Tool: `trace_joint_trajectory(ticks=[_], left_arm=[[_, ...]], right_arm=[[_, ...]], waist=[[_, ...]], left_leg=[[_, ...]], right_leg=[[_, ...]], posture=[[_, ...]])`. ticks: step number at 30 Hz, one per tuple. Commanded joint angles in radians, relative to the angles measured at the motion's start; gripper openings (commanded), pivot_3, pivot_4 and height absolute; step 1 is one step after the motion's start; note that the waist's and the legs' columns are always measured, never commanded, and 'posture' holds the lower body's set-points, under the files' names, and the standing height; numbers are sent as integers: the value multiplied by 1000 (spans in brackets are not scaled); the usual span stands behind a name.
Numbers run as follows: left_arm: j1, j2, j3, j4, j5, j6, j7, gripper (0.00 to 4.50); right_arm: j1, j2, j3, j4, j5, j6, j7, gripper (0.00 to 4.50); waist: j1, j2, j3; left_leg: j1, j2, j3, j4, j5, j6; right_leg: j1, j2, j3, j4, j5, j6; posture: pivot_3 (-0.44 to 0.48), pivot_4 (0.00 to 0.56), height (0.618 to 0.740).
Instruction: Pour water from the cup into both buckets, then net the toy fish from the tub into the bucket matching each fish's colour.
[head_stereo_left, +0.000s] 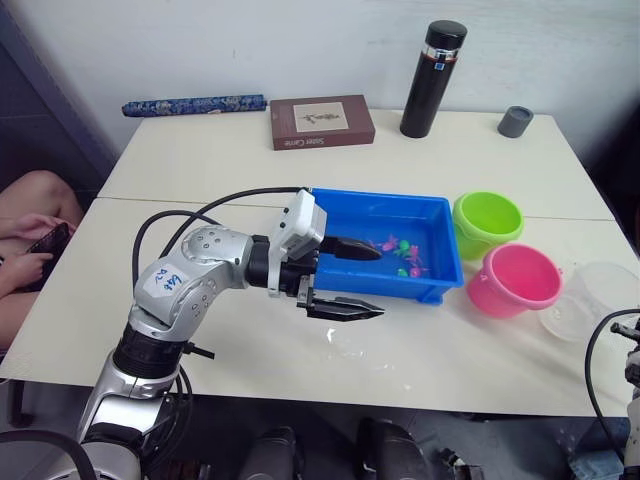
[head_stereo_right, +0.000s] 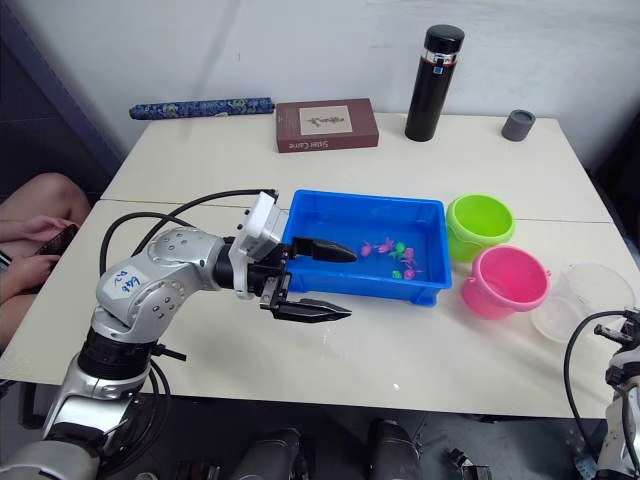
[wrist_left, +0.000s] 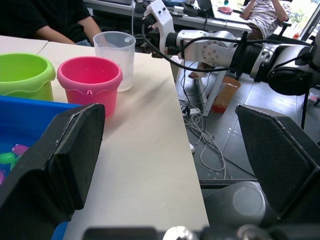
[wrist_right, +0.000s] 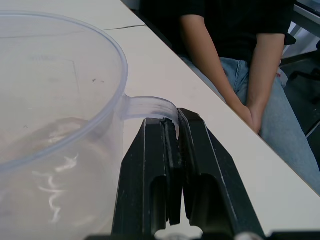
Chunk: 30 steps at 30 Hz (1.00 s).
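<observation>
Left eye view: the left gripper (head_stereo_left: 350, 281) hangs over the near left corner of the blue tub (head_stereo_left: 437, 285), its two black fingers spread wide with nothing between them, one above the tub's water, the other over the bare table (head_stereo_left: 180, 150). Tiny pink and green toy fish (head_stereo_left: 404, 257) float near the tub's right end. Just right of the tub stands the lime green bucket (head_stereo_left: 487, 221), and the pink bucket (head_stereo_left: 514, 279) sits nearer the table's front edge, touching or almost touching it. The clear cup (head_stereo_left: 590, 300) stands right of the pink bucket. At the far edge are a tall black flask (head_stereo_left: 432, 79), a small grey cup (head_stereo_left: 515, 121), a brown box (head_stereo_left: 321, 122) and a rolled blue cloth (head_stereo_left: 193, 105).

Left wrist view: both buckets and the cup stand in a row past the wide-parted fingers (wrist_left: 60, 160).

Right wrist view: the right gripper (wrist_right: 171, 140) has its fingers closed on the cup's handle (wrist_right: 149, 107); water lies in the cup's bottom. A seated person's arm (wrist_right: 215, 65) shows beyond the table edge.
</observation>
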Motion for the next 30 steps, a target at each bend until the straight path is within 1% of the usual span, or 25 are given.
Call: trace_joint_trajectory(ticks=[1, 6, 11, 17, 19, 22, 26, 30], left_arm=[[-7, -11, 15, 17, -14, -8, -1, 4500], [-16, -18, 8, 62, -15, -9, -22, 4500], [-27, -27, -8, 108, 12, -50, -49, 4500], [-47, -43, -28, 167, 45, -101, -84, 4500], [-51, -50, -33, 185, 54, -113, -91, 4500], [-55, -56, -38, 205, 65, -128, -103, 4500], [-62, -66, -37, 233, 76, -142, -117, 4500], [-68, -74, -30, 247, 81, -144, -119, 4500]], right_arm=[[37, 12, -40, -80, 20, -37, -3, 23], [122, 19, -48, -218, -22, 0, -57, 23], [153, 53, -81, -328, 61, 37, -57, 23], [184, 51, -114, -414, 45, 47, -85, 23], [191, 37, -125, -447, 31, 49, -94, 23], [208, -7, -116, -498, -37, 42, -88, 23], [201, -88, -75, -563, -153, 73, -91, 23], [189, -151, -17, -581, -277, 96, -86, 23]], waist=[[0, 0, 0], [4, 1, 0], [2, 1, 0], [2, 2, 0], [4, 2, 0], [3, 2, 0], [3, 2, 0], [3, 2, 0]], left_leg=[[0, 0, 0, 0, 0, 0], [0, 0, 0, -1, 0, 0], [0, 0, 0, -2, 0, 0], [1, 0, 0, -2, 1, -1], [0, 0, 0, -3, 1, -1], [0, -1, 1, -3, 1, 0], [1, 0, 1, -3, 1, 0], [1, 0, 1, -3, 1, -1]], right_leg=[[0, 0, 0, 0, 0, 0], [0, -1, 0, -1, 0, 0], [0, 0, 0, -1, 0, 0], [0, 0, 0, -1, 0, 0], [0, 0, 0, -1, 0, 0], [0, 0, 0, -1, 0, 0], [0, 0, 1, 0, 0, 0], [0, 0, 1, -1, 0, 0]], posture=[[0, 150, 740], [0, 150, 740], [0, 150, 740], [0, 150, 740], [0, 150, 740], [0, 150, 740], [0, 150, 740], [0, 150, 740]])
